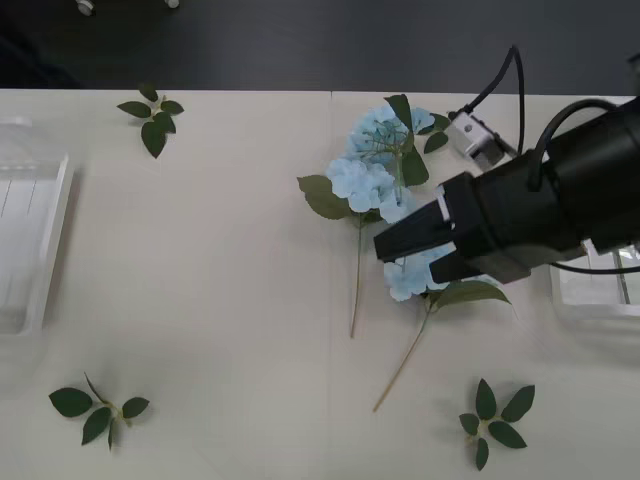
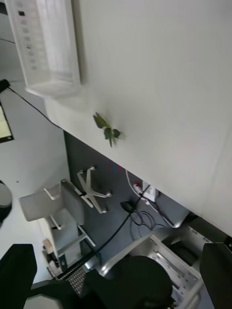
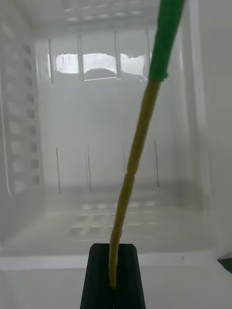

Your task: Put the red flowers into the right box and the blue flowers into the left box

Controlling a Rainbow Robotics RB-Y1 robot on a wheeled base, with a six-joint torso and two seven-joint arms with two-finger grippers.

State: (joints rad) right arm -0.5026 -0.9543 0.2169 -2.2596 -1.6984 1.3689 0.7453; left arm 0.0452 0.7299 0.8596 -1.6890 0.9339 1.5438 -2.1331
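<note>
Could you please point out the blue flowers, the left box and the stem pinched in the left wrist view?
blue flowers [image 1: 362, 183]: front view, on the petals of the middle cluster.
left box [image 1: 58, 225]: front view, on its inner side wall.
stem [image 3: 137, 145]: left wrist view, on the bare yellowish shaft.

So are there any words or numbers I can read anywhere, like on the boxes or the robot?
None: there is nothing readable.
The left box and right box: plain white plastic, no label.
The right gripper, over the blue flowers: plain black, no markings.
The left gripper, shut on a stem: no markings.
The monitor at the edge of the right wrist view: too blurred to read.
</note>
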